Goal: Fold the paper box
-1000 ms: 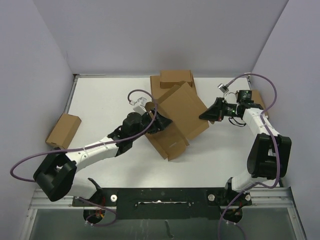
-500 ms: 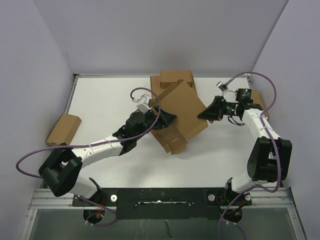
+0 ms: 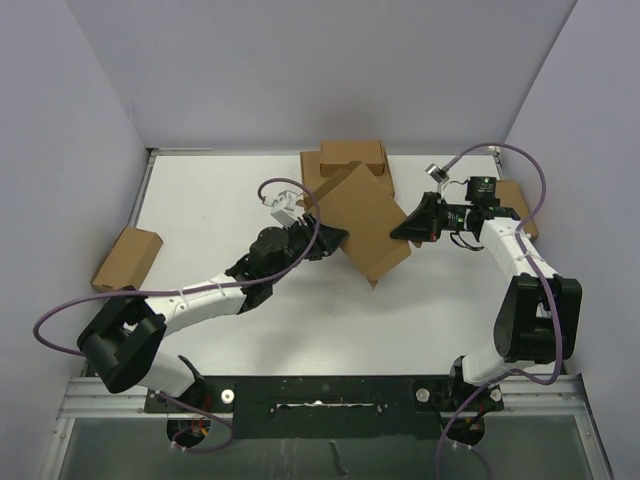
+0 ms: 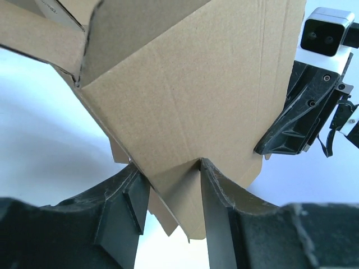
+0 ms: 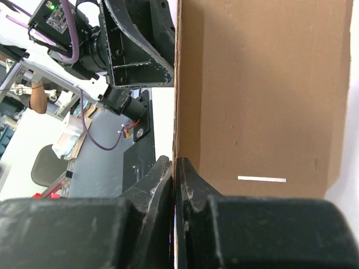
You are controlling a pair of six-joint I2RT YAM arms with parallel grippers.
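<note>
Step in hand, by judgement: closing the folded panels. The left claw [image 4: 170,182] stands at a narrow gap, pinching the layered corner of the paper box [image 4: 190,101], which rises straight ahead of it. The right claw [image 5: 175,168] is clamped tight on the box's opposite thin edge. The next move likely calls for pressing the panels flat without tearing them.

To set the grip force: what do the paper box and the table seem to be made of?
By look, the paper box is brown corrugated cardboard, matte: faint flute lines and raw cut edges show. Below it, the table has a smooth white top, perhaps laminate or painted board; this stays unclear.
</note>
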